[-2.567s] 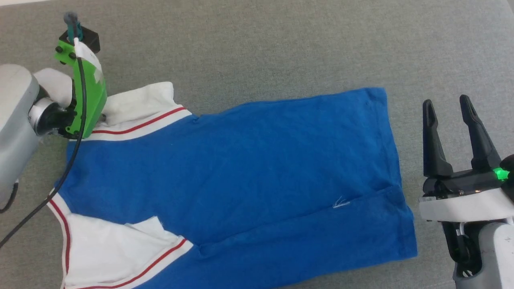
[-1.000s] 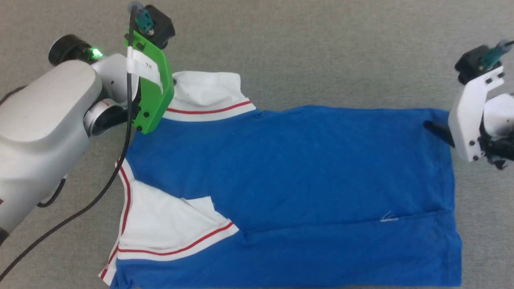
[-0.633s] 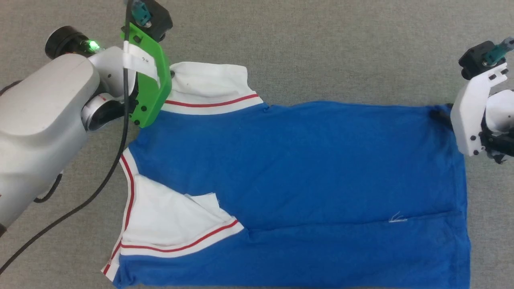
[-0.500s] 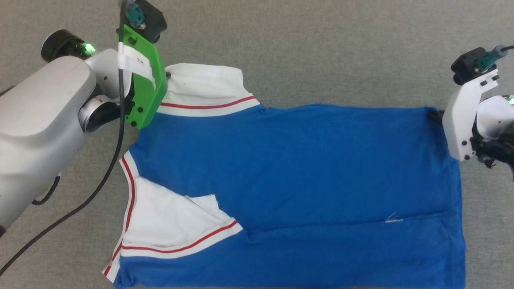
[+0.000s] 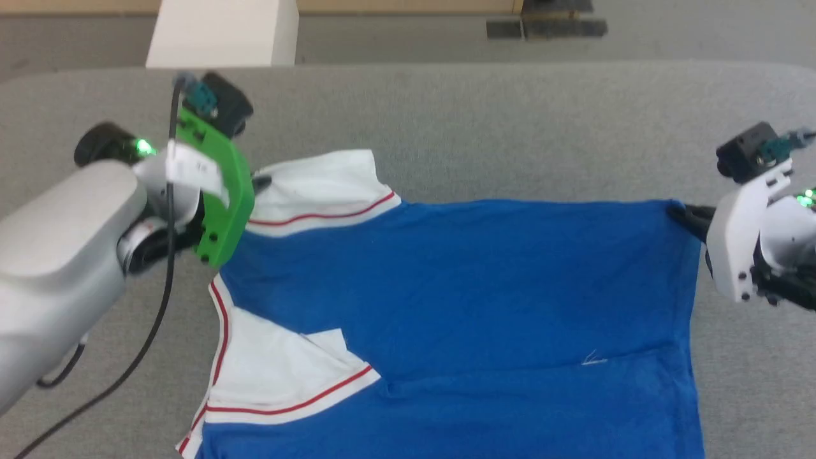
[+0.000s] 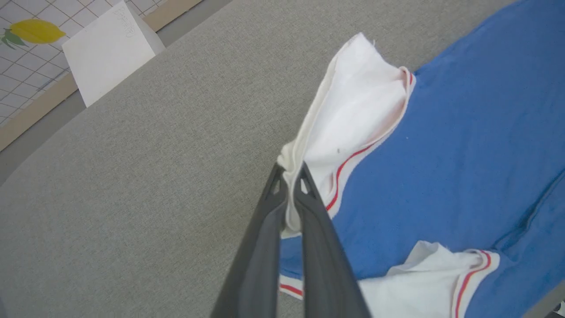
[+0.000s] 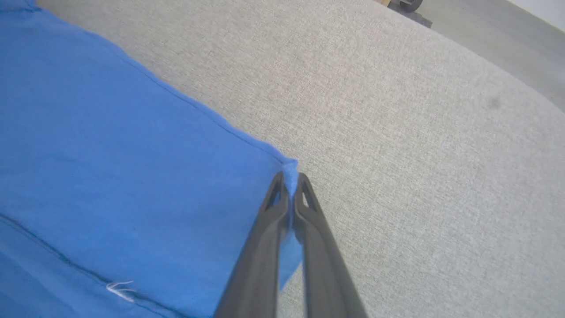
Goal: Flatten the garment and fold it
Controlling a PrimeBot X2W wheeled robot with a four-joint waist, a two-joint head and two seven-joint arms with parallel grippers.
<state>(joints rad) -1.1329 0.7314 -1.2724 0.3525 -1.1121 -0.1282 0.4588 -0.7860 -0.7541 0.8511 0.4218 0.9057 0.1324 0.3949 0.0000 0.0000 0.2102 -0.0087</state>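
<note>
While my left end effector (image 6: 290,179) is pinched closed on the bunched edge of the far white sleeve (image 6: 353,110), my right end effector (image 7: 289,181) is clamped on the far hem corner of the garment (image 5: 459,280). A small blue tip pokes out between its fingers. From those two grips the shirt stretches across the grey surface (image 5: 478,127). Its far edge is drawn nearly straight, and the body lies toward me and runs off the bottom of the head view.

I judge it a light, limp jersey knit. It will sag between grips rather than hold a shape, and it may drag on the woven, felt-like surface instead of sliding. Corners and seamed edges, where the cloth is doubled, look like the safest holds.

The near sleeve (image 5: 280,370), white with red trim, lies crumpled over the blue. A long crease (image 5: 542,370) runs along the near part of the body, so flattening looks unfinished.
</note>
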